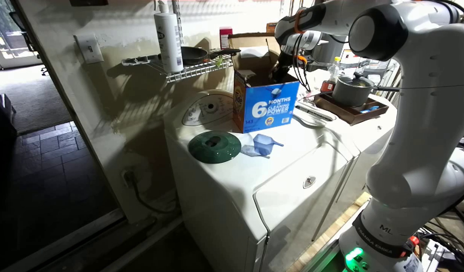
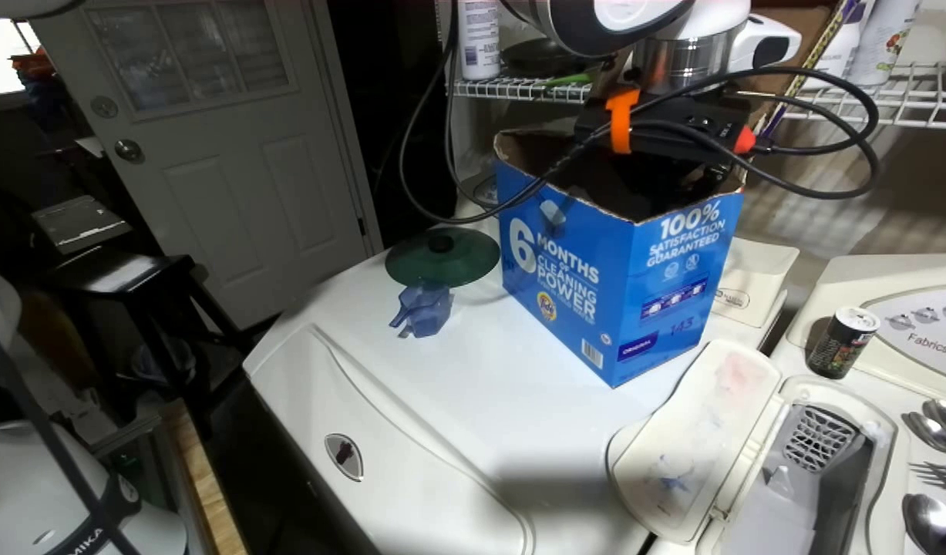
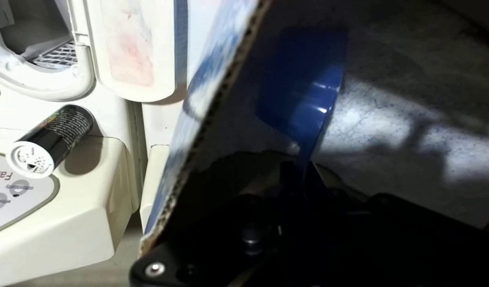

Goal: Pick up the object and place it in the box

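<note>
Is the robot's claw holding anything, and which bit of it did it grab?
Yes. The wrist view shows the gripper holding a blue scoop by its narrow handle.

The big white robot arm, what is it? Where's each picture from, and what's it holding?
The robot arm is a machine with bending joints, and its gripper pinches things like two fingers. Two pictures come from cameras outside it, in different places. The close-up comes from a camera on its wrist, peeking into the box with the big white 6. It's dim in there, but the gripper looks closed on the handle of a blue scoop. On the white machine, which looks like a washer, are that box, a round green lid and some see-through blue plastic shaped like a scoop.
</note>
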`<action>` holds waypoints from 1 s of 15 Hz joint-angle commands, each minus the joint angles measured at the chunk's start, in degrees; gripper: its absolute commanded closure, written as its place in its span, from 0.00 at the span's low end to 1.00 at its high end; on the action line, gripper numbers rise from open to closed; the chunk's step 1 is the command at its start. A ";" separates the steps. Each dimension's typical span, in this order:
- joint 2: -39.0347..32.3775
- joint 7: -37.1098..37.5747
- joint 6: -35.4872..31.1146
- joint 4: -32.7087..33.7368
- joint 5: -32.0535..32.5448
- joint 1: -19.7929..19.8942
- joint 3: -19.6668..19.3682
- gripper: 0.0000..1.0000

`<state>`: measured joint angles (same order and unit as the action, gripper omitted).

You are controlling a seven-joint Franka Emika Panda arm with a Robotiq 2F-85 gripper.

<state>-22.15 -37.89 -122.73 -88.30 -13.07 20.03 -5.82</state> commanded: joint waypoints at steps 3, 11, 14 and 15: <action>-2.82 -3.62 3.98 3.23 -4.81 2.45 1.62 0.98; -3.75 -5.14 7.97 5.04 -7.69 3.58 1.84 0.98; -4.14 -5.30 9.93 5.88 -8.64 3.88 1.89 0.98; -4.32 -5.25 10.27 6.16 -8.95 3.97 1.89 0.98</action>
<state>-24.28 -41.67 -115.87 -84.81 -19.77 22.73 -4.77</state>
